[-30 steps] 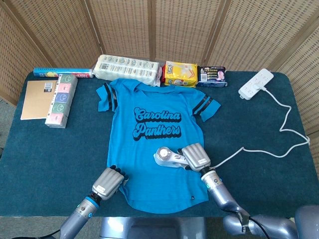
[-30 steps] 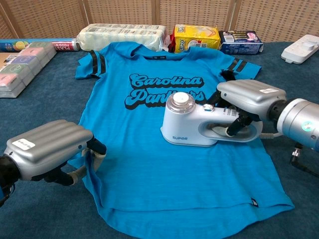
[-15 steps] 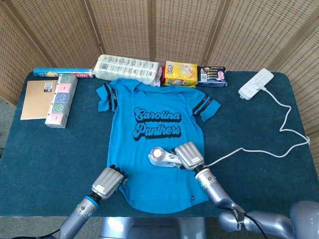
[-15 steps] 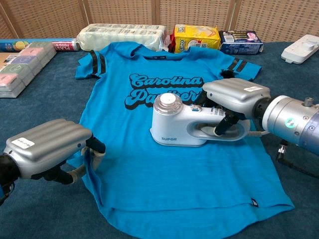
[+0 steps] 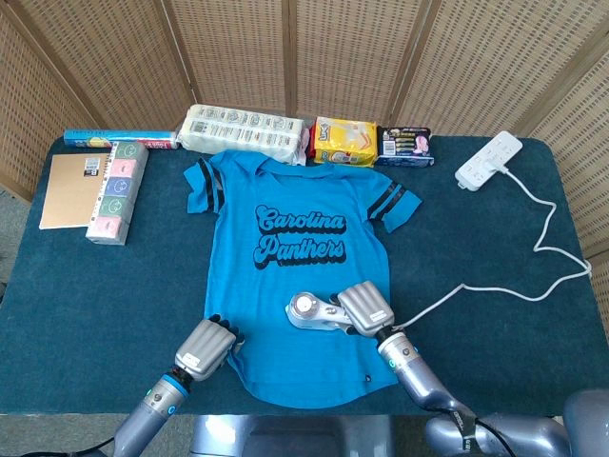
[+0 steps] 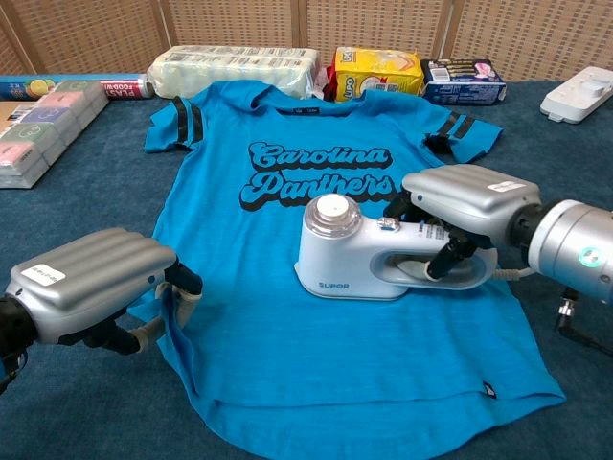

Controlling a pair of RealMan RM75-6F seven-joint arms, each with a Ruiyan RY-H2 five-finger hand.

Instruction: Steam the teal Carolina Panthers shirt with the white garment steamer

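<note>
In the head view, the teal shirt (image 5: 297, 276) lies flat in the middle of the dark table (image 5: 86, 305), collar toward the far edge and hem toward the robot. The white steamer (image 5: 314, 312) rests on the lower part of the shirt, below the printed lettering, and the right hand (image 5: 366, 309) holds its handle with the fingers wrapped around it. The left hand (image 5: 207, 348) sits at the shirt's lower left edge, fingers curled onto the fabric. A white cord (image 5: 514, 276) runs from the steamer across the table to a power strip (image 5: 489, 159) at the far right. Along the far edge lie a pack of tissues (image 5: 245, 132), a yellow packet (image 5: 344, 141) and a dark box (image 5: 404, 145); a brown notebook (image 5: 71, 190) and a stack of pastel boxes (image 5: 118, 190) sit at the left. In the chest view, the steamer (image 6: 359, 259) stands on the shirt (image 6: 287, 355) just under the lettering, its round head pointing left, and the right hand (image 6: 465, 206) grips the handle loop. The left hand (image 6: 96, 292) pinches the shirt's side edge, lifting a small fold
</note>
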